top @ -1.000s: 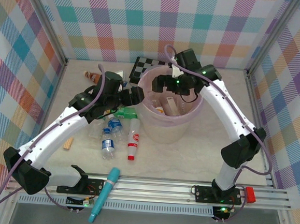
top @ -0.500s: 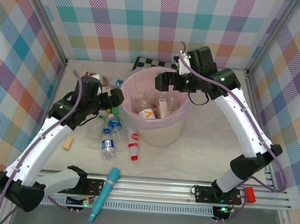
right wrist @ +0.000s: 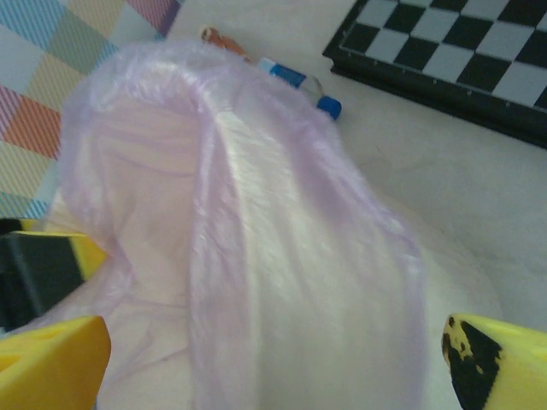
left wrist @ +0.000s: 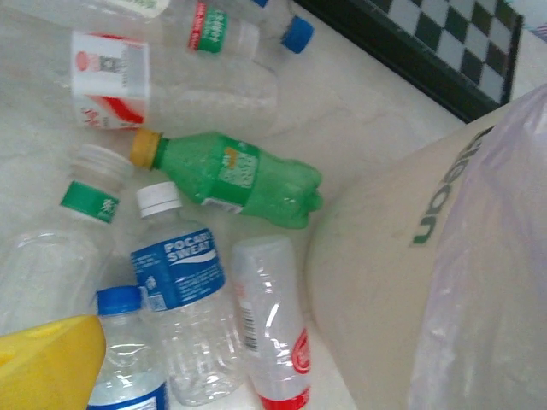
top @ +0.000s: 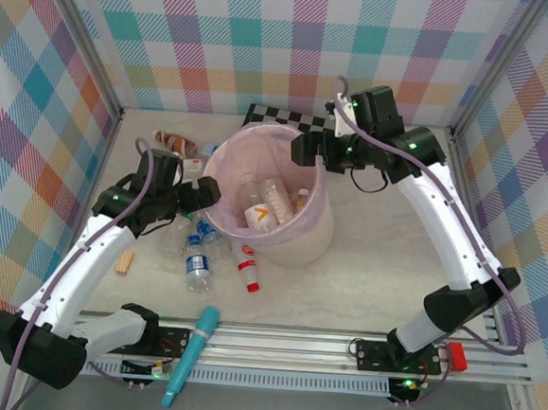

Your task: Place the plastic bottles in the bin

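Lying on the table (top: pixel 362 288) just left of the bin (top: pixel 299 245), about half a dozen plastic bottles (top: pixel 196 261) wait for pickup, among them one green bottle (left wrist: pixel 231 175). The left gripper (top: pixel 206 192) hovers over them beside the bin's wall; its fingers are spread wide. Inside the bin rest several bottles (top: pixel 262 214). The right gripper (top: pixel 301 151) hangs at the bin's far rim, fingers wide apart and empty. Beyond the bin's left side lie a few more bottles (top: pixel 176 142). The task looks well under half done.

Checkerboard (top: pixel 279 117) flat by far wall; teal tube (top: pixel 192 352) across near rail; sm. tan block (top: pixel 124 263) w/ left side.
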Controlling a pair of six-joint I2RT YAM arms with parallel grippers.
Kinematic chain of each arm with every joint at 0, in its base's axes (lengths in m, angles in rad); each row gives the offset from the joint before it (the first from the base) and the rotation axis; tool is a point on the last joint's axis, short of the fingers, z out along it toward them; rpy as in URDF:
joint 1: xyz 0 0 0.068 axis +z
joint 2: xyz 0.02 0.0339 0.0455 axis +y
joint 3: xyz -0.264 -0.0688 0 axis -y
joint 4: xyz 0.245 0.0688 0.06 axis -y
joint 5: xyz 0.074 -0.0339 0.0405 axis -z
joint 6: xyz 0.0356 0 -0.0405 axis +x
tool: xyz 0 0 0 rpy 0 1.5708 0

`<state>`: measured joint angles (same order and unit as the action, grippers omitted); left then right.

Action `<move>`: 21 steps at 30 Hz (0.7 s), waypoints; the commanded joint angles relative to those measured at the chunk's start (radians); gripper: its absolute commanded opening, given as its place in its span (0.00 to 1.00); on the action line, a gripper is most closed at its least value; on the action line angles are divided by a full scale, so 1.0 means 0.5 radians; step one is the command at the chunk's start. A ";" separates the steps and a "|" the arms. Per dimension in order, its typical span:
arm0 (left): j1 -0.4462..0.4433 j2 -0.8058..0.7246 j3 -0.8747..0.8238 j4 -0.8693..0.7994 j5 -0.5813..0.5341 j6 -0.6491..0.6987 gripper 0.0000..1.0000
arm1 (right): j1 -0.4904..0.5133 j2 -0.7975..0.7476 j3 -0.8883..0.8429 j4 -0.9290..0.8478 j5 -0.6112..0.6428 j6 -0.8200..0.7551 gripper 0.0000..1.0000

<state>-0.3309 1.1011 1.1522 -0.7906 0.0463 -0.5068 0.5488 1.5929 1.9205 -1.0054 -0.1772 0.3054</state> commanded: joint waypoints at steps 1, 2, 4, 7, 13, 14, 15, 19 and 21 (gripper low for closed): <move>-0.036 0.028 0.179 -0.064 0.060 0.026 0.99 | -0.022 0.005 -0.023 0.022 -0.029 -0.005 0.99; -0.043 0.036 0.206 -0.053 0.079 0.029 0.99 | -0.031 0.016 -0.029 0.010 -0.012 -0.006 0.98; -0.053 0.050 0.248 -0.009 0.137 0.028 0.99 | -0.061 0.029 -0.063 -0.005 0.012 0.004 0.95; -0.076 0.091 0.310 0.085 0.262 0.011 0.99 | -0.113 0.030 -0.143 0.018 0.024 0.026 0.91; -0.124 0.179 0.363 0.296 0.436 -0.039 1.00 | -0.196 0.040 -0.286 0.065 0.076 0.034 0.83; -0.132 0.199 0.370 0.314 0.446 -0.045 1.00 | -0.212 0.045 -0.302 0.065 0.103 0.030 0.81; -0.142 0.215 0.374 0.330 0.450 -0.051 1.00 | -0.226 0.049 -0.318 0.067 0.126 0.023 0.80; -0.207 0.286 0.369 0.465 0.465 -0.102 1.00 | -0.327 0.051 -0.405 0.087 0.163 0.009 0.76; -0.241 0.321 0.381 0.514 0.466 -0.113 1.00 | -0.364 0.036 -0.437 0.093 0.202 -0.004 0.75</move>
<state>-0.4316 1.2476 1.3083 -0.6056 0.2489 -0.5385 0.3927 1.6089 1.7187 -0.9764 -0.1101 0.3153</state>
